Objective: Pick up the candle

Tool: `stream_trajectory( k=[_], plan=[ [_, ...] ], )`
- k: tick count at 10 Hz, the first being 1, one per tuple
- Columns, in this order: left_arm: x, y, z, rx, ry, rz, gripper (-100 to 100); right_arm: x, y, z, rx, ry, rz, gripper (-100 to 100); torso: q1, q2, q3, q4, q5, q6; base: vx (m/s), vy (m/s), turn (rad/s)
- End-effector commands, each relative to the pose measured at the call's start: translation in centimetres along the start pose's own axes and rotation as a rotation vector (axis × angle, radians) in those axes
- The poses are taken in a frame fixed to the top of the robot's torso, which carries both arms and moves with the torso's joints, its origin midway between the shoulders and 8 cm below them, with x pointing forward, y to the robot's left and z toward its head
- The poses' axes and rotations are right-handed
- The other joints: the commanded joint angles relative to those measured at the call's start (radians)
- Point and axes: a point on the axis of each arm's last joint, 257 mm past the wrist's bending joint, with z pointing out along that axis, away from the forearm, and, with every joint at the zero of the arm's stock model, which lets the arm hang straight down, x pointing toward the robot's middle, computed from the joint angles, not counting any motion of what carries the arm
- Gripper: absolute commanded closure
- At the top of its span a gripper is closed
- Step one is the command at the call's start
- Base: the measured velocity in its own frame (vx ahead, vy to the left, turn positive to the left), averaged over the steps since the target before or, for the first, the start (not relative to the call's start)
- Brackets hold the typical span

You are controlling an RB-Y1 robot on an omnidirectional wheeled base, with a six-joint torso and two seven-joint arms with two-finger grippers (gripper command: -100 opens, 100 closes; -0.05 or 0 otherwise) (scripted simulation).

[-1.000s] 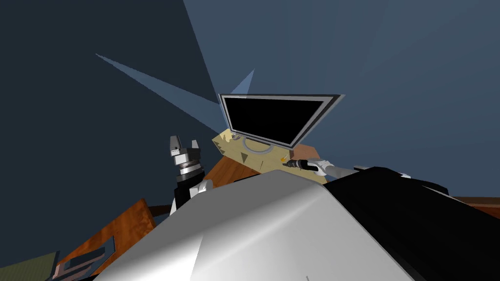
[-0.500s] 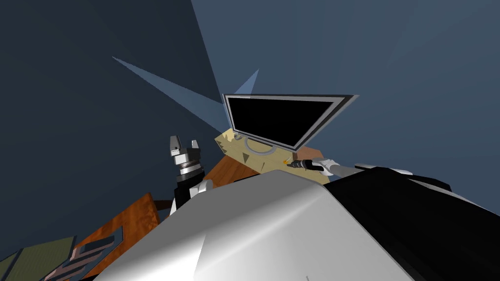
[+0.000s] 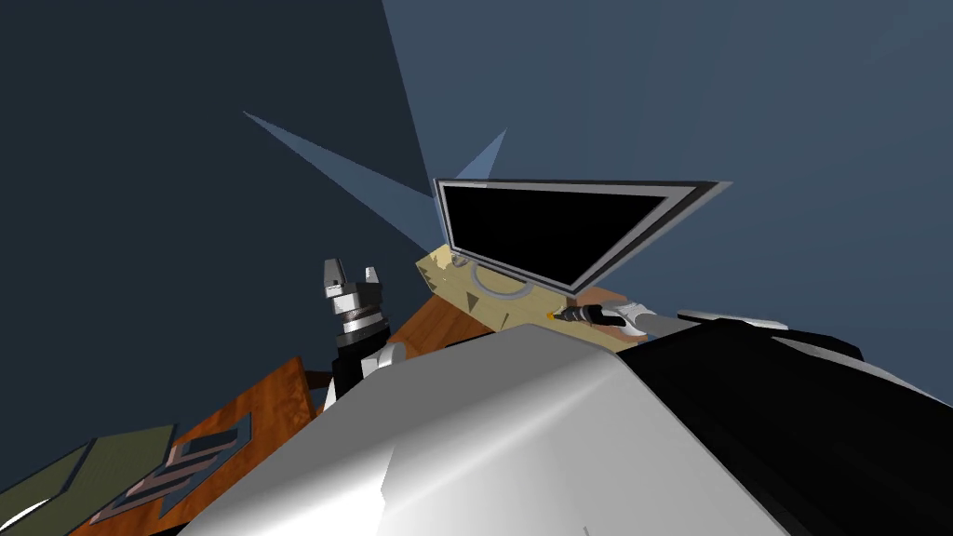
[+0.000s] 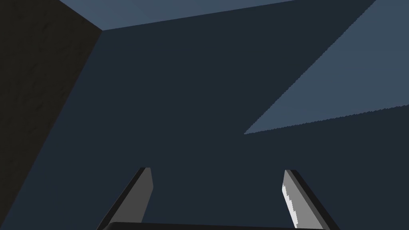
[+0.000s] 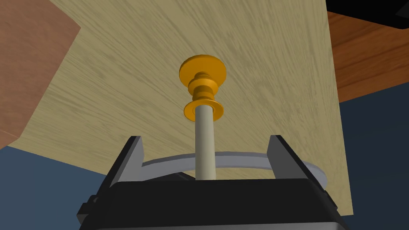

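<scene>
Candle (image 5: 205, 147): plain pale grey-beige. Holder (image 5: 203, 80): orange-gold. Tabletop (image 5: 259, 60): light tan w/ fine streaky grain. Monitor (image 3: 549, 228): black screen, grey frame; ring stand (image 5: 247, 157) light grey. Floor (image 5: 359, 64): red-brown wood grain. Walls (image 3: 744, 112): dark blue.
</scene>
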Motion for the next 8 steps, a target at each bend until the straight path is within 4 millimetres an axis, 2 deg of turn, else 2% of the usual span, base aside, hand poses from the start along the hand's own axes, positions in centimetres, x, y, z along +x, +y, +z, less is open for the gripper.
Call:
stream_trajectory(
  k=[1, 2, 3, 4, 8],
  plan=[
    [0.00, 0.00, 0.00, 0.000, 0.000, 0.000, 0, 0.57, 0.58, 0.94, 0.004, -0.002, 0.008, -100, 0.000, 0.000, 0.000, 0.000, 0.000, 0.000, 0.011, -0.020, 0.065],
    [0.00, 0.00, 0.00, 0.000, 0.000, 0.000, 0, 0.91, 0.95, 1.50, 0.006, -0.004, 0.013, -100, -0.001, 0.000, 0.000, 0.000, -0.001, 0.000, 0.022, -0.044, 0.062],
    [0.00, 0.00, 0.00, 0.000, 0.000, 0.000, 0, 0.81, 0.69, 1.16, 0.005, -0.002, 0.011, -100, -0.005, -0.001, -0.001, 0.000, -0.004, -0.002, 0.008, -0.018, 0.010],
    [0.00, 0.00, 0.00, 0.000, 0.000, 0.000, 0, 0.87, 0.68, 1.21, 0.007, -0.002, 0.010, 100, -0.006, -0.002, -0.002, -0.001, -0.005, -0.002, 0.000, 0.000, 0.000],
    [0.00, 0.00, 0.00, 0.000, 0.000, 0.000, 0, 0.86, 0.70, 1.21, 0.006, -0.002, 0.010, 100, -0.006, -0.003, -0.002, -0.001, -0.005, -0.002, 0.000, 0.000, 0.000]
  ],
)
